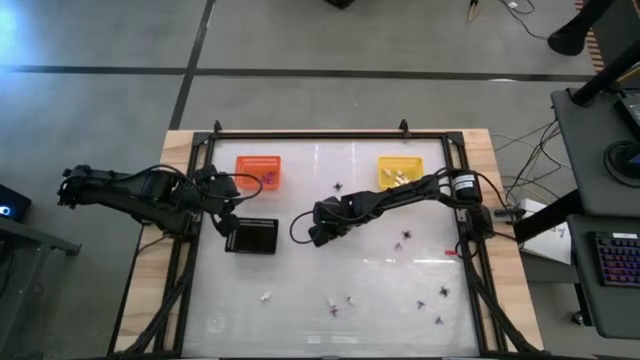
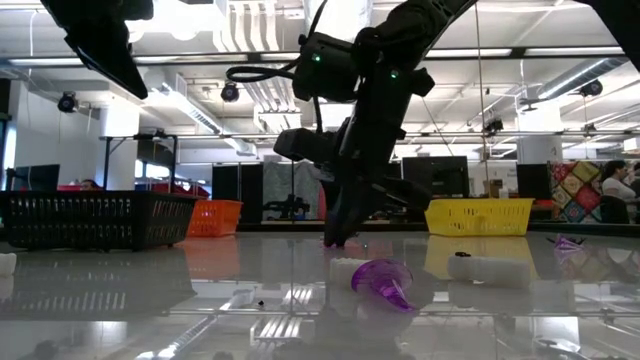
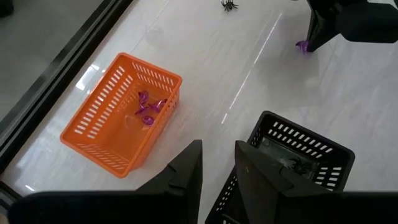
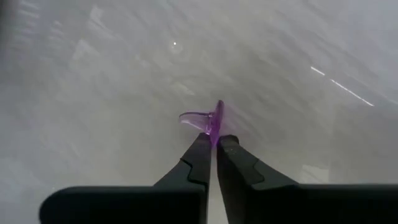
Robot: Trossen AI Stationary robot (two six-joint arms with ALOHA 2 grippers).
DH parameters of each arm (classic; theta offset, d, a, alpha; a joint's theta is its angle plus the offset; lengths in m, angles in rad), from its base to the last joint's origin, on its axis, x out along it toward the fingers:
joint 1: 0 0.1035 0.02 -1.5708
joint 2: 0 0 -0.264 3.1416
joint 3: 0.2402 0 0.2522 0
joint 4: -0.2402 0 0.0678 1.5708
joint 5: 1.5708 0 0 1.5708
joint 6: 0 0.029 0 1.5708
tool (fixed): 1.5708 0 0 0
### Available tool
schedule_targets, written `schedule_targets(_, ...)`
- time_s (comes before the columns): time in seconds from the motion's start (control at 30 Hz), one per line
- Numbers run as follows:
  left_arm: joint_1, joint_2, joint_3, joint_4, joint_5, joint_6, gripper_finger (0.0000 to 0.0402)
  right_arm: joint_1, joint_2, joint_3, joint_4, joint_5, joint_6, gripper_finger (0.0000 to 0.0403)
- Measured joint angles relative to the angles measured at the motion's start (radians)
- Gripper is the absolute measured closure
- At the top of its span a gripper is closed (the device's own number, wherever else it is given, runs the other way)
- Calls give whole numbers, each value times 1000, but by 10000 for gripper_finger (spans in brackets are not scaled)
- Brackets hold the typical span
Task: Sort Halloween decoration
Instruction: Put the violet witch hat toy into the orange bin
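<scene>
The table (image 1: pixel 300 300) carries a white glossy work surface inside a dark frame; both arms reach over it from opposite sides. The right arm extends from the right edge toward the centre; the right gripper (image 4: pixel 212 148) is pointed down at the surface near the table's middle, its fingers clenched on a small purple trinket (image 4: pixel 208 121) pinched at the fingertips; the low view shows the same gripper (image 2: pixel 335 235) with its tips at the surface. The left arm waits at the left side; the left gripper (image 3: pixel 217 165) hovers high above the black basket (image 1: pixel 251 236), fingers parted with a narrow gap and nothing between them.

Three baskets stand on the surface; the black basket sits left of centre; the orange basket (image 1: pixel 258 171) stands at the far left and holds several purple pieces (image 3: pixel 149 111); the yellow basket (image 1: pixel 399 172) stands at the far right and holds whitish pieces (image 1: pixel 400 178).

The remaining Halloween decoration lies loose on the surface; a dark spider (image 1: pixel 338 187) rests between the orange and yellow baskets; more dark and purple trinkets (image 1: pixel 442 293) lie scattered in the near right area; a whitish piece (image 1: pixel 266 296) lies near the front left; in the low view a purple cone-shaped piece (image 2: pixel 385 283) lies on its side closest to the camera, beside a whitish one (image 2: pixel 493 270).
</scene>
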Motion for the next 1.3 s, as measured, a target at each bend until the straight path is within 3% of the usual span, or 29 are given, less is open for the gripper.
schedule_targets(0.33, 0, -1, 0, -1, 0, 0, 324, -2, -13, 17, -8, 2, -23, 394)
schedule_targets(0.63, 0, -8, -1, -9, -1, 30, 324, -17, -16, 140, 5, 51, -76, 394)
schedule_targets(0.97, 0, -8, -1, -8, -2, 28, 324, -121, -12, 199, 261, 53, -131, 394)
schedule_targets(1.3, 0, -9, -1, -7, -2, 27, 324, -201, 89, 340, 355, 12, -172, 394)
